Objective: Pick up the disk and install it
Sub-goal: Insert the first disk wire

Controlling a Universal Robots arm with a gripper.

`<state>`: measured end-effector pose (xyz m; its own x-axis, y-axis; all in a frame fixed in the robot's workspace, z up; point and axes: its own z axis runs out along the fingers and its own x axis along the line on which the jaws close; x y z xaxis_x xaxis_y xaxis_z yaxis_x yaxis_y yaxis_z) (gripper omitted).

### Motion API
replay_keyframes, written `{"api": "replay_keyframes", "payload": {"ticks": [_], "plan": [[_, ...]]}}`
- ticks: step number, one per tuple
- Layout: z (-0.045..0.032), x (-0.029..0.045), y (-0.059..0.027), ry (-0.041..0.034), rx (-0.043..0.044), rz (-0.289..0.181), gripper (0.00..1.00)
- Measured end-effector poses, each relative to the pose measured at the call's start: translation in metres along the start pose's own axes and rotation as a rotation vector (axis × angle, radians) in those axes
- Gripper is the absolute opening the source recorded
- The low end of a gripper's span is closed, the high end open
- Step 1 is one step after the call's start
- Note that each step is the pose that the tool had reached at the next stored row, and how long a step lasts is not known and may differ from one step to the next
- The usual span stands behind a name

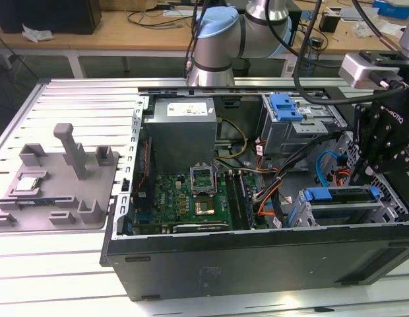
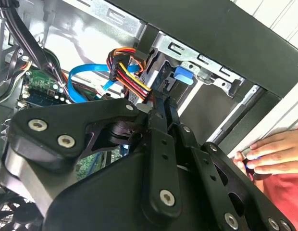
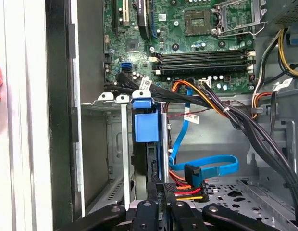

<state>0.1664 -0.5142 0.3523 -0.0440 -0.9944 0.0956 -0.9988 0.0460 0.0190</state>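
The disk (image 1: pixel 343 196) sits on edge in the drive cage at the front of the open computer case (image 1: pixel 257 257), on the exterior view's right. Its blue rail frame (image 3: pixel 146 125) shows end-on in the first wrist view, and the blue end (image 2: pixel 183 76) shows in the second wrist view. My gripper (image 3: pixel 159 192) hangs over the disk's cable end, beside a power plug (image 3: pixel 180 190) with red, yellow and orange wires. The black fingers (image 2: pixel 158 120) stand close together, shut, with their tips at the disk's dark end. From outside, the gripper (image 1: pixel 364 173) is at the cage's right end.
A motherboard (image 1: pixel 191 195) and a grey power supply (image 1: pixel 181 125) fill the case's left half. Black cable bundles and a blue flat cable (image 3: pixel 206 166) run beside the cage. A second cage with a blue latch (image 1: pixel 283 105) stands behind. A person's hand (image 2: pixel 264 154) is out beyond the case. A grey fixture (image 1: pixel 59 178) lies left.
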Motion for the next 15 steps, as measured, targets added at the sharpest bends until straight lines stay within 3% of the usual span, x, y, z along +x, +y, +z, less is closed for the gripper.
{"api": "replay_keyframes", "payload": {"ticks": [1,5,8,11,15], "plan": [[0.0,0.0005,0.0,-0.0043,0.0,0.0,0.16],[0.0008,0.0092,-0.0004,-0.0446,-0.0011,-0.001,0.16],[0.0011,0.0123,-0.0007,-0.0517,-0.0014,-0.001,0.16],[0.0015,0.016,-0.001,-0.069,-0.0022,-0.002,0.16],[0.0015,0.0163,-0.001,-0.0694,-0.0022,-0.001,0.16]]}}
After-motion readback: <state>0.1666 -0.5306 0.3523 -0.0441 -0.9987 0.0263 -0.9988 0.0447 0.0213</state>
